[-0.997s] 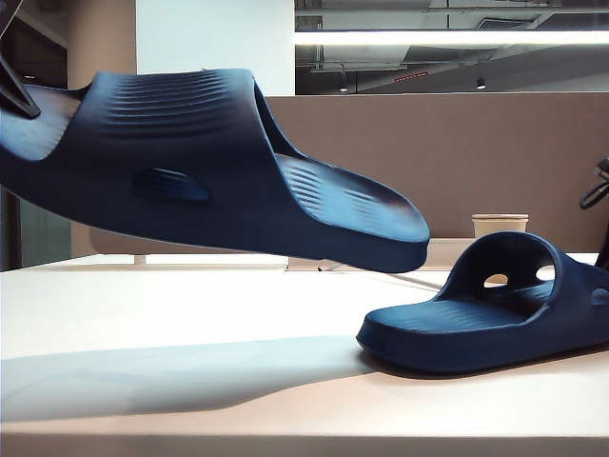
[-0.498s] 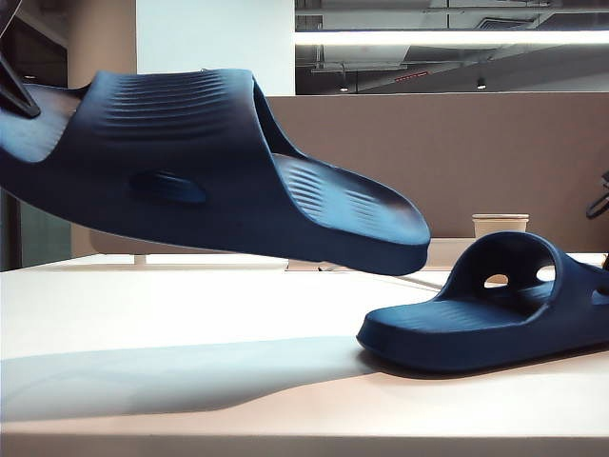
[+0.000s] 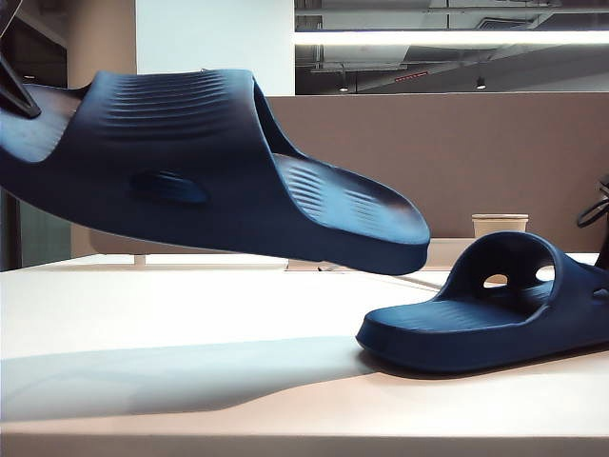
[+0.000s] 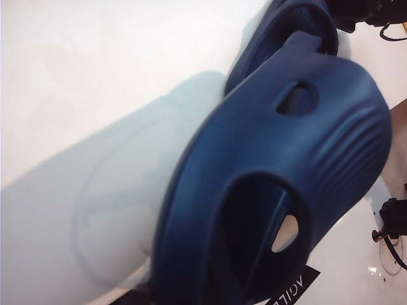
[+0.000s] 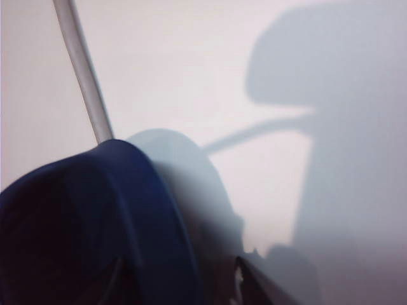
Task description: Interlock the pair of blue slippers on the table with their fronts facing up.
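Since the earlier frames almost nothing has shifted: the raised dark navy moulded foam slipper hangs in the same place, and only the dark bit of the right arm at the far right edge of the exterior view has changed position slightly.

Taking the second dark navy foam slipper, lying flat on the white desk, as the landmark: the raised slipper is held in the air to its left and above it, heel pointing toward it, footbed up, clear of the desk and casting a broad shadow. A pale paper cup stands behind the resting slipper, in front of the grey-brown partition panel.

The left hand is barely visible: only a dark sliver shows at the raised slipper's toe end in the exterior view, and its fingers are hidden behind the slipper in the left wrist view. Its fingers are pressed nearly together, and since the slipper hangs in the air they must be pinching it. The right hand is low beside the resting slipper. One dark fingertip shows beside the strap and nothing is gripped yet, so it reads as spread.

To do this step well, I judge the right hand should close firmly on the resting slipper's strap or side wall before lifting. The left should hold steady so the two can then be brought together with toes up.
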Action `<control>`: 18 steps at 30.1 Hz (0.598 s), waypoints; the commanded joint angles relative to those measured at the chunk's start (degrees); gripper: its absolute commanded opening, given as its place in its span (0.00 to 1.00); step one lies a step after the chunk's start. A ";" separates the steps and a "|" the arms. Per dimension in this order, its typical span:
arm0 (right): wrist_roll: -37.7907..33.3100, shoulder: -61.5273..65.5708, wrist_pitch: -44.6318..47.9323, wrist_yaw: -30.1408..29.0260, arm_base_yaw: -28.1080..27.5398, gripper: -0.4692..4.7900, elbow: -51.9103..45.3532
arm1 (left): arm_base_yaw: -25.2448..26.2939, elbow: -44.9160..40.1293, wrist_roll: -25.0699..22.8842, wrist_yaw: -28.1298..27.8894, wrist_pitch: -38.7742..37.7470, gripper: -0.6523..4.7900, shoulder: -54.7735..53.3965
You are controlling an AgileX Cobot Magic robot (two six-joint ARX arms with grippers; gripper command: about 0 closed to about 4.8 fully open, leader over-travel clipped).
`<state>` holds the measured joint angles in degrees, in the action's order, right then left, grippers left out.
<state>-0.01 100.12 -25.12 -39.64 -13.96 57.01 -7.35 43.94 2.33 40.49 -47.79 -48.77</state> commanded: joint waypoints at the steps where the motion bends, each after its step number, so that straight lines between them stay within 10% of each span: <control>1: 0.00 0.02 0.26 -0.68 0.02 0.48 0.11 | -0.02 0.20 -0.42 0.94 0.74 0.11 0.13; 18: -2.43 0.02 2.54 -4.61 -0.15 0.19 0.13 | 0.00 0.20 -0.22 -2.14 1.42 0.11 0.13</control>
<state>-1.50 100.16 -24.01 -43.66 -14.04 57.04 -7.35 43.94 2.35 38.76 -47.37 -48.77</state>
